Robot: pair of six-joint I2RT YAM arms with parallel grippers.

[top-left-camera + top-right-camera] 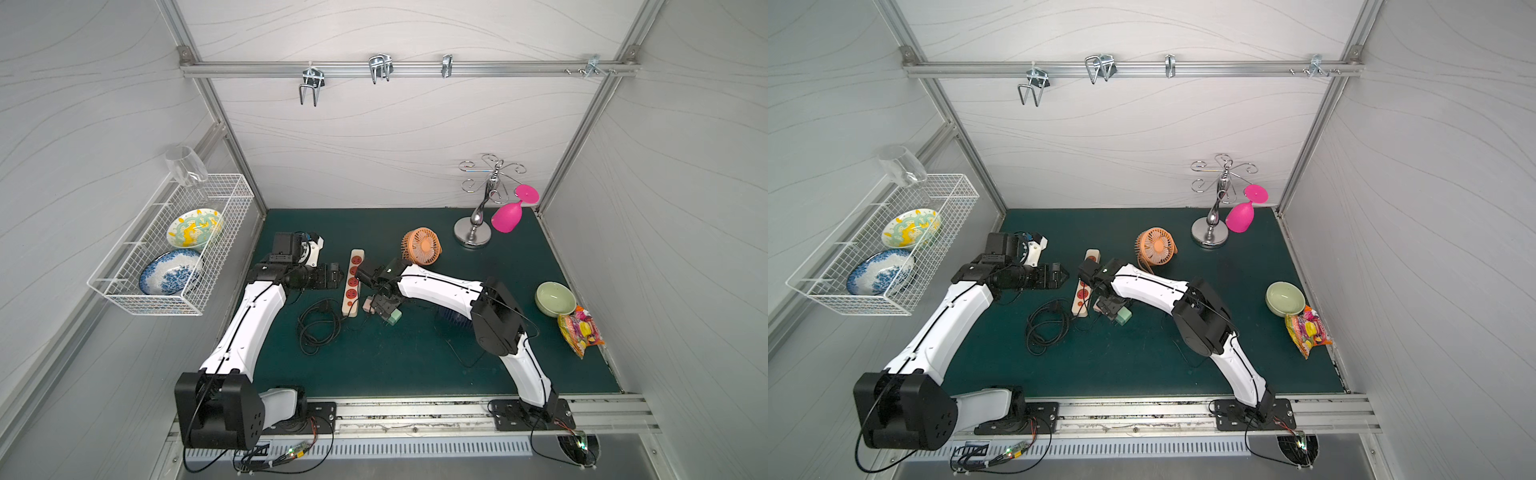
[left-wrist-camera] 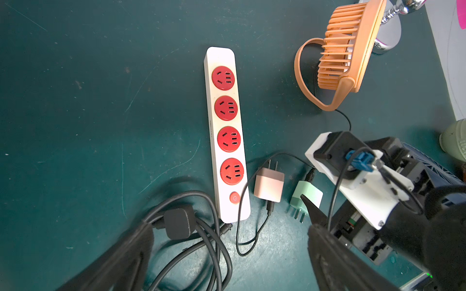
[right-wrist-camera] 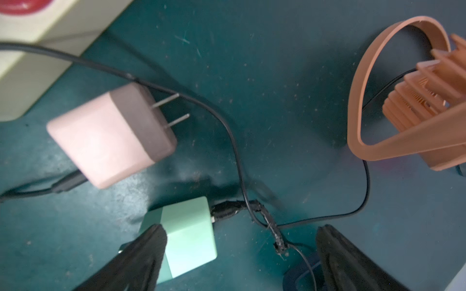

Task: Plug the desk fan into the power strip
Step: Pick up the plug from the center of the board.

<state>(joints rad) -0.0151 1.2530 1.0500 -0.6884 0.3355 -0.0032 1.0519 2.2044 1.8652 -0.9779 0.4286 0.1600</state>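
The orange desk fan [image 1: 421, 246] [image 1: 1155, 246] [image 2: 345, 50] [image 3: 416, 100] stands behind the cream power strip [image 1: 353, 286] [image 1: 1086, 291] [image 2: 227, 133], whose red sockets are all empty. Beside the strip's near end lie a pink plug adapter [image 2: 268, 185] [image 3: 111, 136] and a green one [image 1: 394, 319] [image 2: 306, 195] [image 3: 189, 231]. The fan's thin black cord runs toward the green adapter. My right gripper [image 1: 380, 307] [image 3: 242, 228] hangs open over the green adapter, which sits by one finger. My left gripper [image 1: 336, 278] [image 2: 227, 234] is open and empty left of the strip.
The strip's black cord [image 1: 318, 328] lies coiled at its near end. A green bowl [image 1: 555, 298] and a candy bag [image 1: 579, 330] sit at the right edge. A chrome glass stand [image 1: 473, 232] with a pink glass [image 1: 509, 214] is back right. A wire basket [image 1: 174, 249] hangs left.
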